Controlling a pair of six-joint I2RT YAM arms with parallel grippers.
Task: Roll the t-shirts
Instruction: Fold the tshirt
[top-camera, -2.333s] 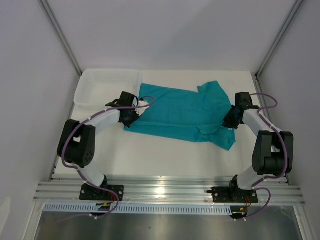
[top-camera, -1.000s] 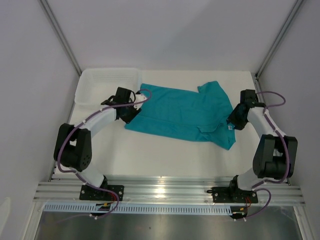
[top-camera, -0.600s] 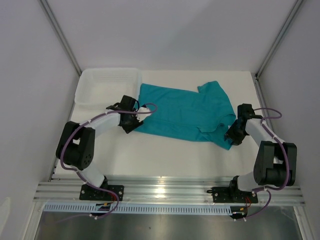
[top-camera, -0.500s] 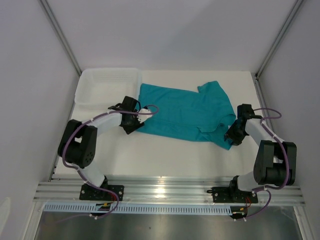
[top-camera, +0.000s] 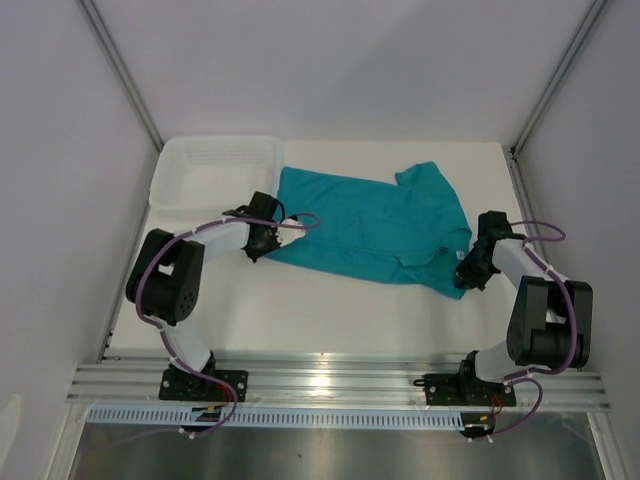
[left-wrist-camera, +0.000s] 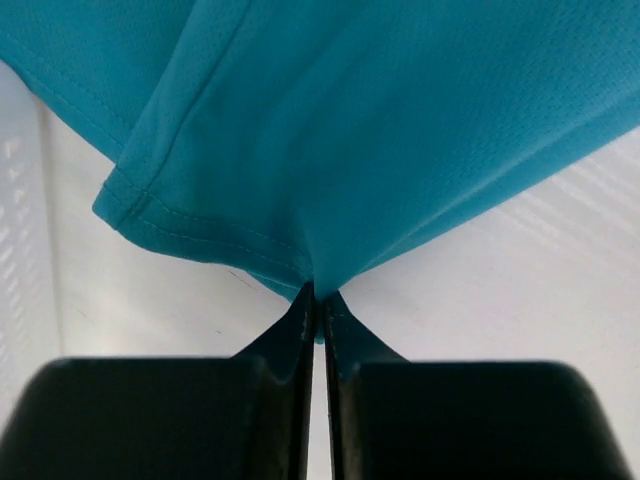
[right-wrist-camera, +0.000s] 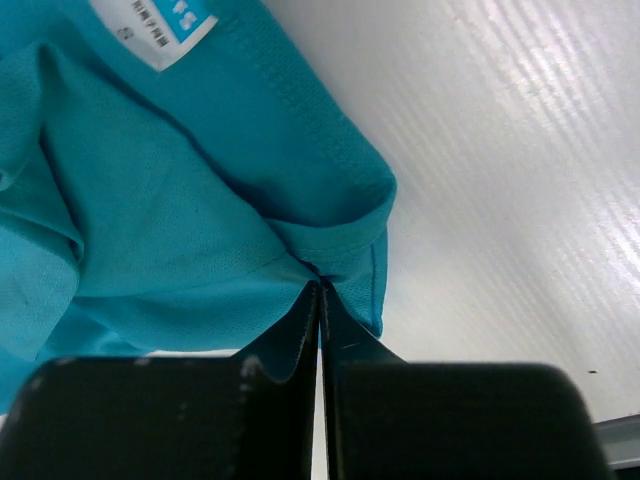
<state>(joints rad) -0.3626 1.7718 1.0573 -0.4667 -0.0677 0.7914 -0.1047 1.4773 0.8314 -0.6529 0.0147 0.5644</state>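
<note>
On the white table (top-camera: 300, 310), the plain teal soft cloth t-shirt (top-camera: 365, 225) lies with its near side folded over, just beside the white plastic tray (top-camera: 168, 160), no roll begun. My left gripper (left-wrist-camera: 316, 296) pinches its near left corner and my right gripper (right-wrist-camera: 320, 286) its near right corner. All the rolling is left.

No text can be read. The white neck label (right-wrist-camera: 152, 30) on the teal t-shirt (right-wrist-camera: 150, 200), upper left in the right wrist view, bears dark print too blurred to decipher.
</note>
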